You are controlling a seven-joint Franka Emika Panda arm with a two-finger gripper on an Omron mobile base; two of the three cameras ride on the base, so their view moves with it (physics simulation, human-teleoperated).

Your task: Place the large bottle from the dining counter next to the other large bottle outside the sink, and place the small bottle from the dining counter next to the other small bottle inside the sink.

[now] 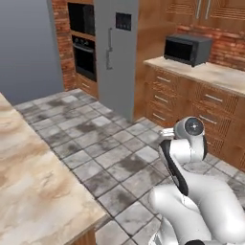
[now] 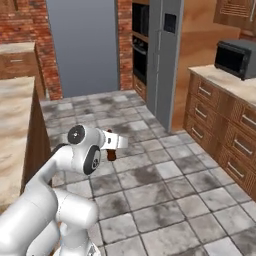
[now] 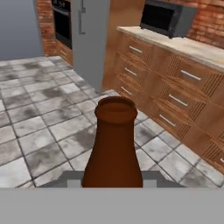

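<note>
Hand view: fingers grip brown bottle, open floor ahead.

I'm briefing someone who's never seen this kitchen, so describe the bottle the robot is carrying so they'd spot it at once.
Start at the grey tiled floor between the dining counter and the wooden drawer cabinets. Above it, the white arm's gripper is shut on the bottle. It is plain glossy brown with a flared open mouth, the only thing held off the ground.

The grey tiled floor runs to a steel fridge; left of the fridge a built-in oven, right of it wooden drawers under a black microwave.
</note>
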